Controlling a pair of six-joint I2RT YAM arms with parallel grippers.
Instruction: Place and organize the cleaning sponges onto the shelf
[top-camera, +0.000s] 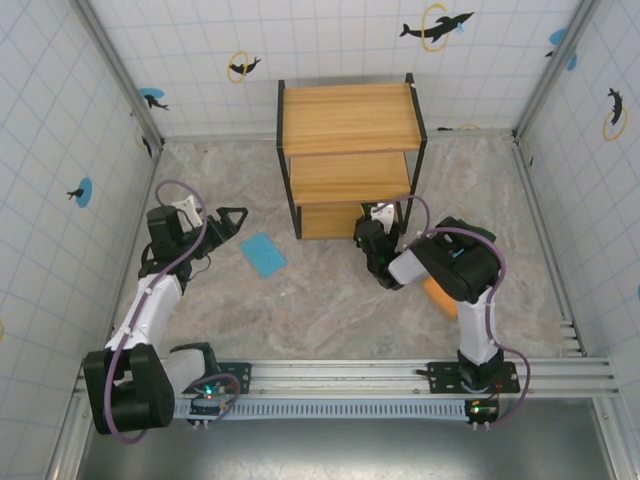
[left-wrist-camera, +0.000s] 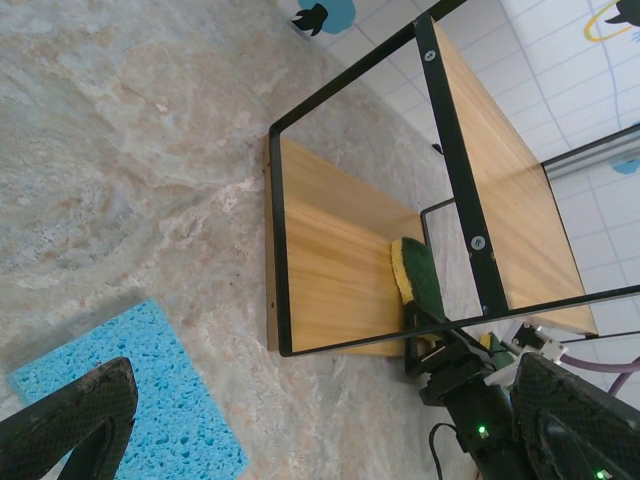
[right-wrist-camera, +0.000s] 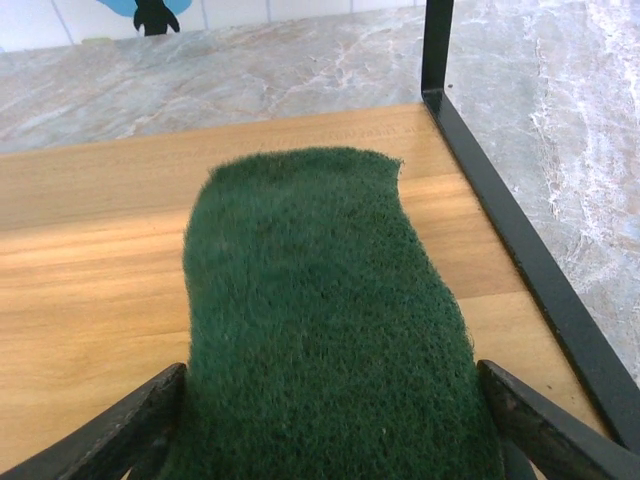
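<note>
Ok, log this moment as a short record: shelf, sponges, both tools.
shelf: three wooden tiers, black frame
green sponge: on lowest board, green side up, flanked by fingers of right tool
blue sponge: flat on table, left of shelf
orange sponge: on table, partly under right arm
left tool: open, empty, near blue sponge
right tool: at lowest board, straddling green sponge; grip unclear

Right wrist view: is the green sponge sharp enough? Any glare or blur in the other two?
Right wrist: green sponge fibres are sharp, right fingers at the bottom corners are dark with little detail. Left wrist: the view is tilted, blue sponge pores are crisp, left finger is dark at the bottom edge. Top external: even light, no harsh glare on the shelf, walls splay outward.
</note>
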